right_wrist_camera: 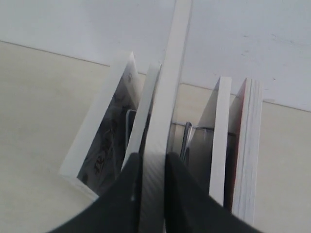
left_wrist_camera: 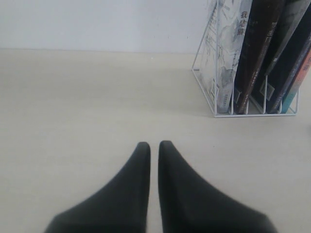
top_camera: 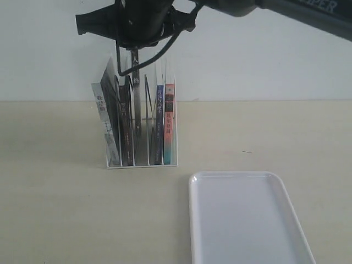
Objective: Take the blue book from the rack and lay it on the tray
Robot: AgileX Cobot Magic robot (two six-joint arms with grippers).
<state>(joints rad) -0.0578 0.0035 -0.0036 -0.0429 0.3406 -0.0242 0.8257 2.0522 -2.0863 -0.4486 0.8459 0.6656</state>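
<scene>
Right gripper (right_wrist_camera: 153,158): it reaches in from the upper right of the exterior view and hangs over the rack (top_camera: 142,164). Its fingers (right_wrist_camera: 125,190) are clenched on the top edge of a dark-spined book (top_camera: 136,93).

Dark-spined book: it is pinched on both covers. It stands upright near the middle of the rack, with its top well above its neighbours (the spine reads grey-black, not blue).

Blue book (top_camera: 159,124): it stands upright in the rack, second from the right in the exterior view, spine towards the camera. It is just beside the pink-and-teal book (top_camera: 169,124), which fills the last slot on the right. The fingers do not touch it.

Other books: a white-covered book (top_camera: 107,118) leans at the left end of the rack. A black-spined book (top_camera: 126,124) stands next to it.

Rack: a white wire frame on the pale desk (top_camera: 55,209), close to the white wall (top_camera: 264,60). Its upright dividers separate the books.

Tray (top_camera: 193,220): white, with rounded corners and a low rim. It lies flat on the desk, nearer the camera than the rack and to the right of it, apart from it.

Left gripper (left_wrist_camera: 154,144): it is low over bare desk, off to the side of the rack and well apart from it. Its fingers (left_wrist_camera: 124,194) are drawn together with only a thin slit between them, and they grasp nothing.
</scene>
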